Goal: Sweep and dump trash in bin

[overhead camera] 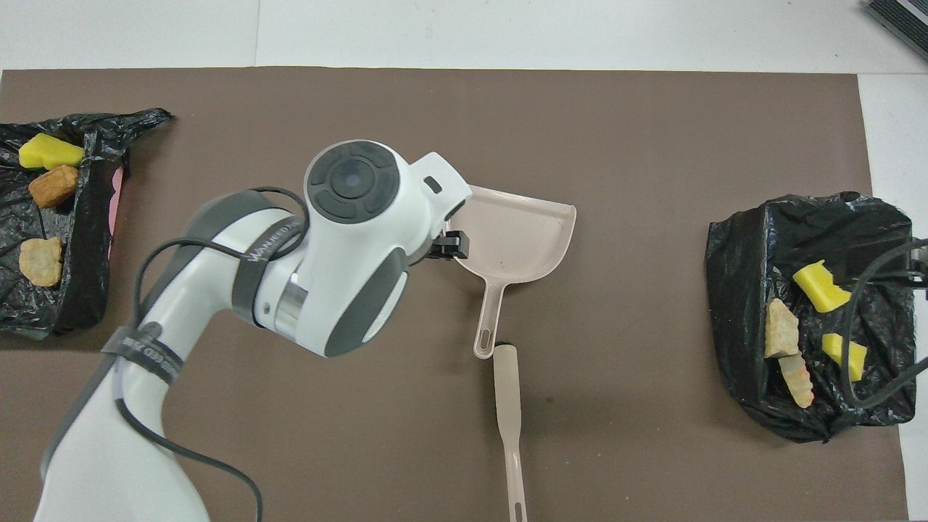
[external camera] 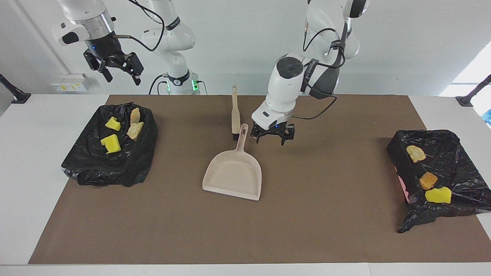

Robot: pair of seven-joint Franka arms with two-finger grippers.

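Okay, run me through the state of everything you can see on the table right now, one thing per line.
Dustpan: flat on the mat, empty, released.
Brush: lying on the mat, untouched, bristle end by the dustpan handle.
Left gripper: open, empty, over the mat beside the dustpan handle.
Right gripper: open, empty, raised, waiting.
Bin at the right arm's end: holds four trash pieces.
Bin at the left arm's end: holds three.

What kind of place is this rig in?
Probably a robotics lab set up for a cleaning trial: two arms mounted at a white table covered by a brown mat, with a dustpan, a brush and a bag-lined bin at each end holding sponge and bread-like scraps.
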